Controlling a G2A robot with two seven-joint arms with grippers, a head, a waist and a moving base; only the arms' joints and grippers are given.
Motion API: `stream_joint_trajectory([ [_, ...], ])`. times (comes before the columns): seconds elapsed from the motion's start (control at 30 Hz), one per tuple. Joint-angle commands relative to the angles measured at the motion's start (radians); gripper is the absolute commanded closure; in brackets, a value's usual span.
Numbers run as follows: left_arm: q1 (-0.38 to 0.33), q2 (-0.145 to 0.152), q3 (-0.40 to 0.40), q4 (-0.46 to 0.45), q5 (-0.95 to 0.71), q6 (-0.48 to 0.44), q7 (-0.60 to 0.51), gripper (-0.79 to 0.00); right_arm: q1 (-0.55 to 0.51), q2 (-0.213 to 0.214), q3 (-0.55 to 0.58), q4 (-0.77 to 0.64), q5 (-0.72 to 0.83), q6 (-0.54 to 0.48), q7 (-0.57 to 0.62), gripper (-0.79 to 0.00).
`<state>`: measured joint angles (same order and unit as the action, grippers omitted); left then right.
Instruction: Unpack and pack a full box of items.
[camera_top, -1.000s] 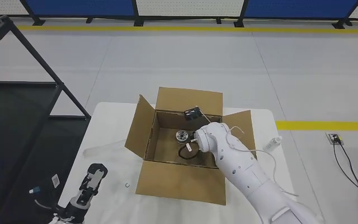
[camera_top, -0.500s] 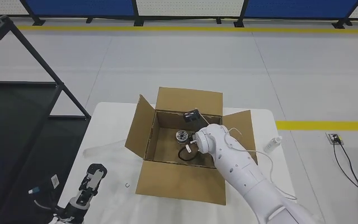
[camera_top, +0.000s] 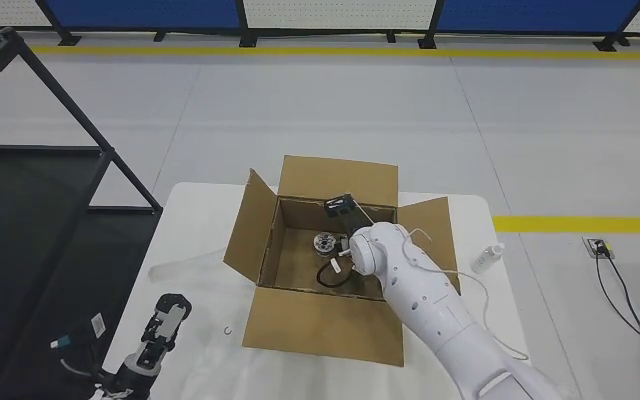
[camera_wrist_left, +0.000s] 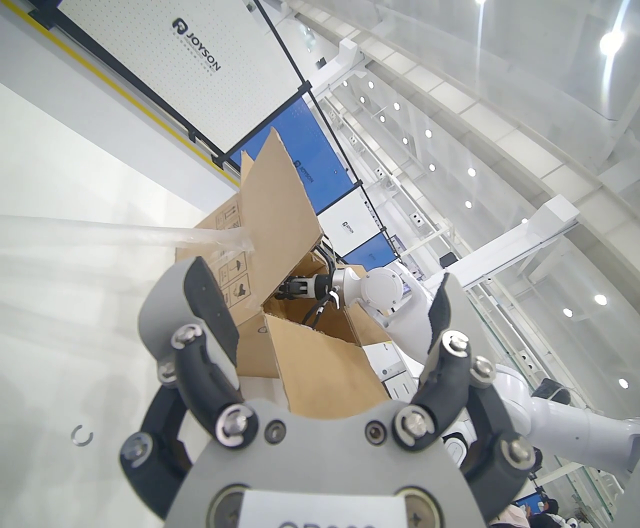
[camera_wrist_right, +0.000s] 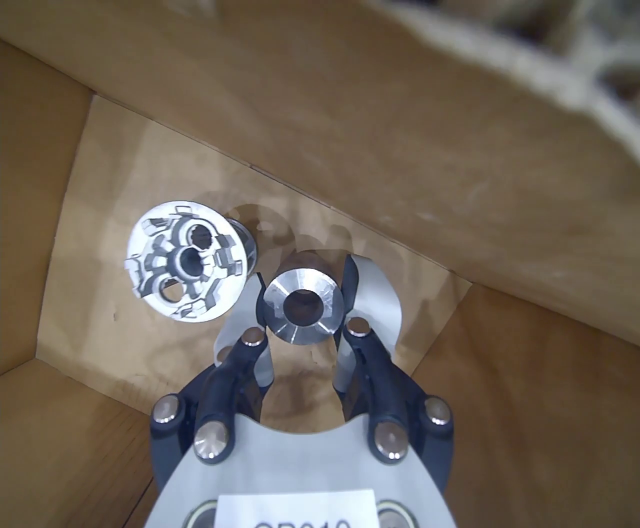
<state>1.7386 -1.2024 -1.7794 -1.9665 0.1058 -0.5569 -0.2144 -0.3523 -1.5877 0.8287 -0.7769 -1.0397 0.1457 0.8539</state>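
White bench (camera_top: 200, 215) carries the open box (camera_top: 320, 330). The right tool (camera_wrist_right: 303, 280) is clamped on a metal sleeve (camera_wrist_right: 303, 322) deep inside, I'd guess to lift it out. The left tool (camera_wrist_left: 324, 280) sits open by the bench's near-left corner, out of the way.

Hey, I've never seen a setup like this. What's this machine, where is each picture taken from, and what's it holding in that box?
It is a two-armed robot at a white table. The top picture looks down from above its arms; the other two come from cameras on its wrists. On the table stands an open cardboard box, with a clear plastic bag and a small metal ring beside it. The right hand is down inside the box, closed on a metal cylinder, next to a flanged metal part. The left hand is open and holds nothing.
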Motion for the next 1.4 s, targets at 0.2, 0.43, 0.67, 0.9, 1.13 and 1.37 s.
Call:
stream_joint_trajectory([
  [0.2, -0.033, 0.001, 0.017, -0.011, 0.011, 0.024, -0.024, -0.785, -0.238, 0.087, 0.132, -0.500, -0.170, 0.003, 0.115, 0.000],
  [0.43, -0.082, 0.004, 0.045, -0.010, 0.020, 0.049, -0.061, -0.785, -0.538, 0.141, 0.256, -1.015, -0.263, -0.056, 0.106, 0.000],
  [0.67, -0.131, 0.006, 0.070, 0.006, 0.025, 0.066, -0.088, -0.785, -0.788, 0.172, 0.421, -1.419, -0.322, -0.057, -0.004, 0.000],
  [0.9, -0.159, 0.009, 0.065, 0.011, 0.013, 0.073, -0.105, -0.785, -0.913, 0.187, 0.708, -1.565, -0.213, -0.023, -0.011, 0.000],
  [1.13, -0.188, 0.013, 0.066, 0.021, 0.005, 0.082, -0.130, -0.785, -0.953, 0.202, 0.960, -1.440, -0.077, -0.053, 0.025, 0.000],
  [1.37, -0.202, 0.017, 0.056, 0.027, -0.005, 0.095, -0.145, -0.785, -0.931, 0.227, 1.066, -1.213, -0.061, -0.178, 0.087, 0.000],
])
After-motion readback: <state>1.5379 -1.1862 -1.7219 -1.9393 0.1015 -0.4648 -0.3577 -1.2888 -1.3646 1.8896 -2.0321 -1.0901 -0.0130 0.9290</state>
